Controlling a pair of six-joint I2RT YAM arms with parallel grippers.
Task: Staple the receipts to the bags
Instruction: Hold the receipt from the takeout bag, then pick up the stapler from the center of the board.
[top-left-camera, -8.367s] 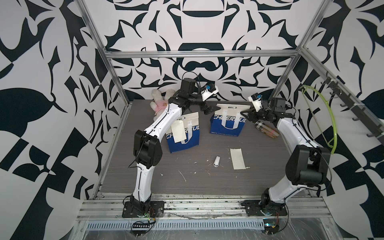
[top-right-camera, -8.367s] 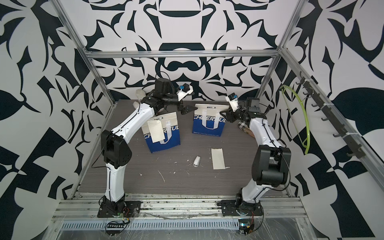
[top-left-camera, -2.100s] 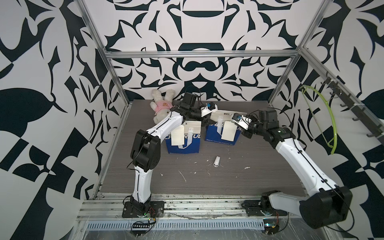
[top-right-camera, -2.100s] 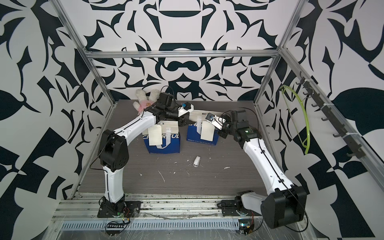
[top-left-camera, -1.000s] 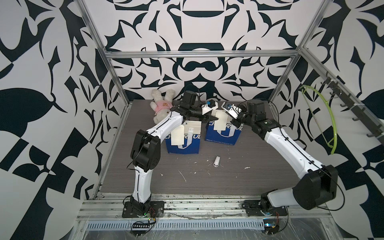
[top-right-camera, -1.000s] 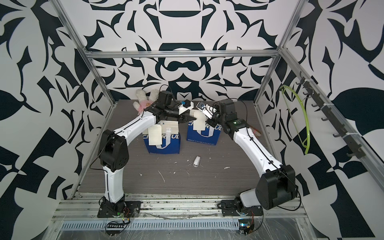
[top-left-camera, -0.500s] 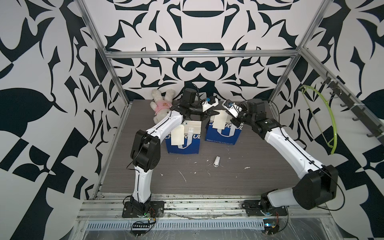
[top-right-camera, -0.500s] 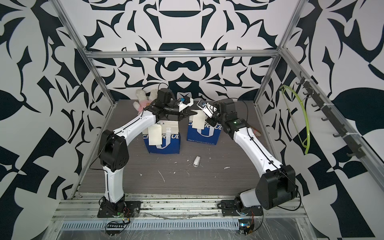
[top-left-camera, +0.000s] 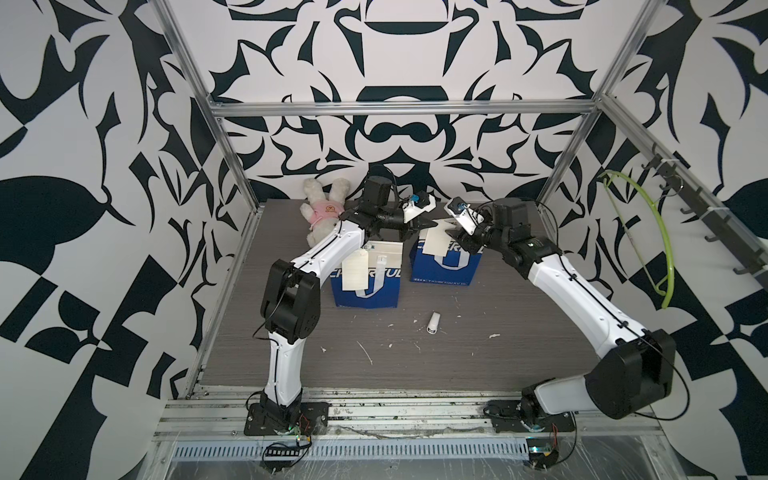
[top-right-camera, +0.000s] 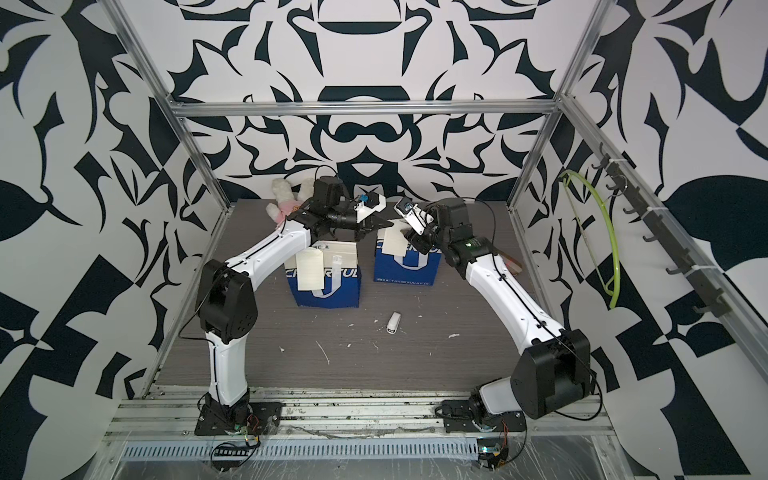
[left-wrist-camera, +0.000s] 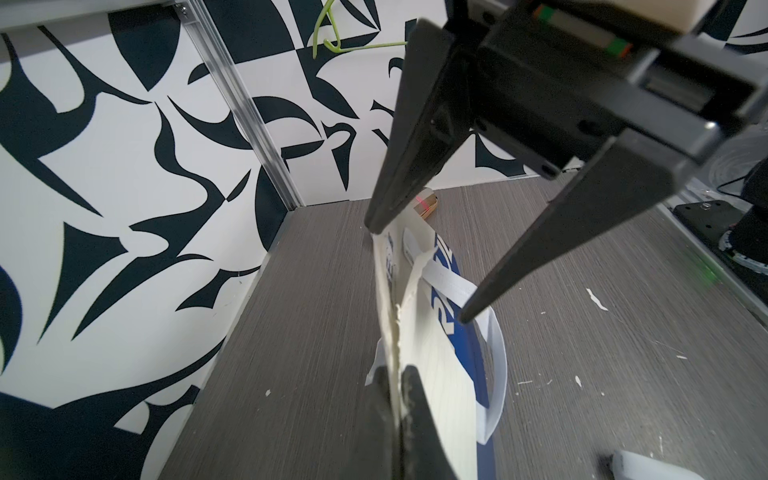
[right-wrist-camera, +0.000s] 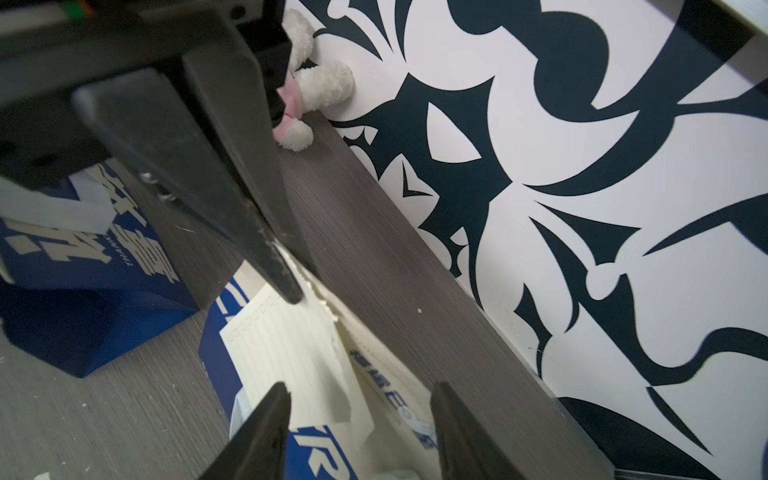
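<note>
Left gripper (left-wrist-camera: 397, 376) is clenching the receipt (top-left-camera: 436, 242), seemingly with the bag (top-left-camera: 446, 270) rim; right gripper (right-wrist-camera: 359, 399) is gaping. One pinch is risking a pivoting slip.

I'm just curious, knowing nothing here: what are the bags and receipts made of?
The bags look like stiff matte paper or card, perhaps fabric: crisp boxy edges, printed lettering. The receipts look like thin matte paper: faintly ruled, bending at one edge.

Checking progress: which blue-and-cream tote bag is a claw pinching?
The bag nearer the right arm: the left claw is shut on its top edge; no claw touches the other bag.
</note>
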